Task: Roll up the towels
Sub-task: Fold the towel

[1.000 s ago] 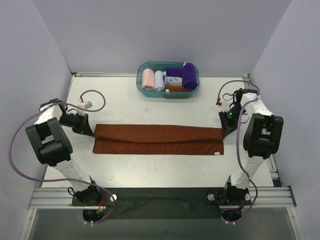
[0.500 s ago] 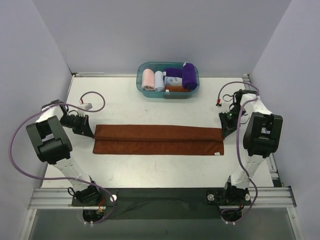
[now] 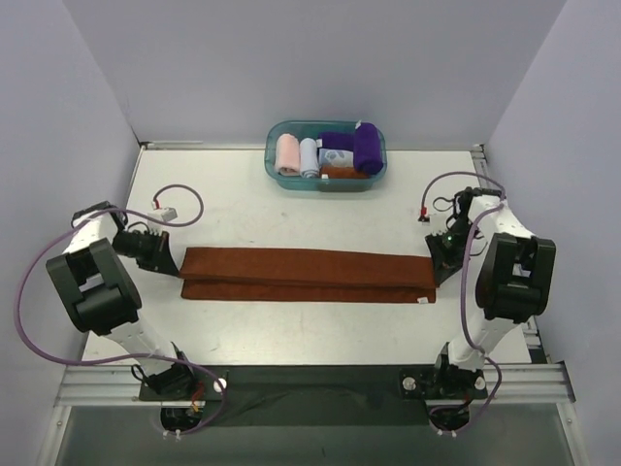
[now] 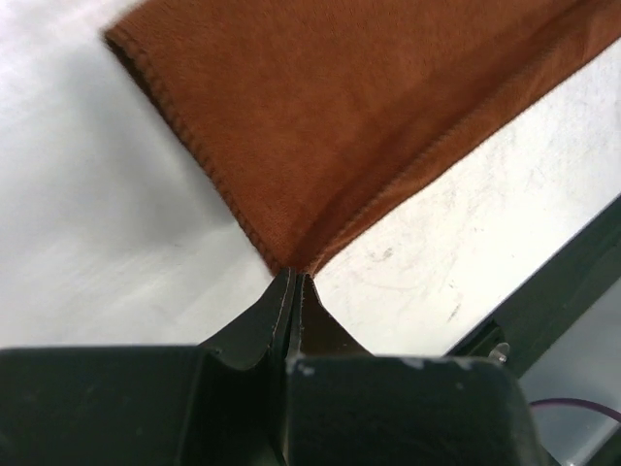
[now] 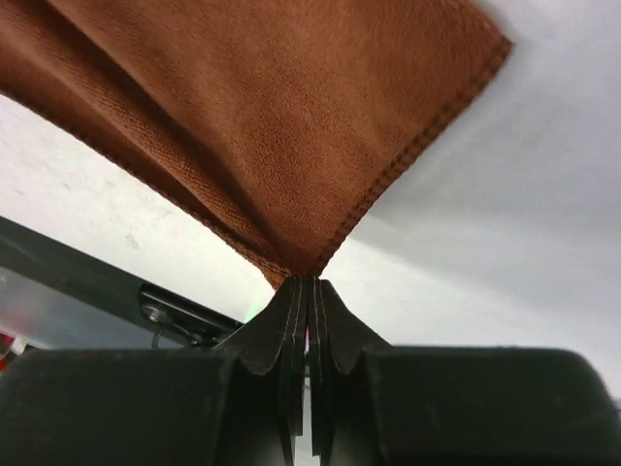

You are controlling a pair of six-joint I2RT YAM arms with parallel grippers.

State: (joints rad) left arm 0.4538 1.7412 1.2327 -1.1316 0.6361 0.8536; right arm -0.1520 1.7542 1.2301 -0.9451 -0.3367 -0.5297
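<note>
The rust-brown towel (image 3: 306, 275) lies folded into a long narrow strip across the table. My left gripper (image 3: 177, 264) is shut on its left end corner; the left wrist view shows the towel (image 4: 330, 126) pinched at the gripper (image 4: 293, 277). My right gripper (image 3: 435, 264) is shut on the right end corner; the right wrist view shows the towel (image 5: 252, 116) pinched at the gripper (image 5: 310, 282). The purple towel (image 3: 367, 148) sits rolled in the teal basket (image 3: 275, 165) at the back.
The basket also holds a pink roll (image 3: 288, 153), a pale blue roll (image 3: 310, 155), a patterned cloth (image 3: 335, 155) and a bit of brown cloth. A white cable connector (image 3: 167, 206) sits on my left gripper's wrist. Grey walls enclose the table.
Both grippers have drawn the towel's held edge toward the near side, so the strip is now narrower and lies slightly closer to the arm bases.
</note>
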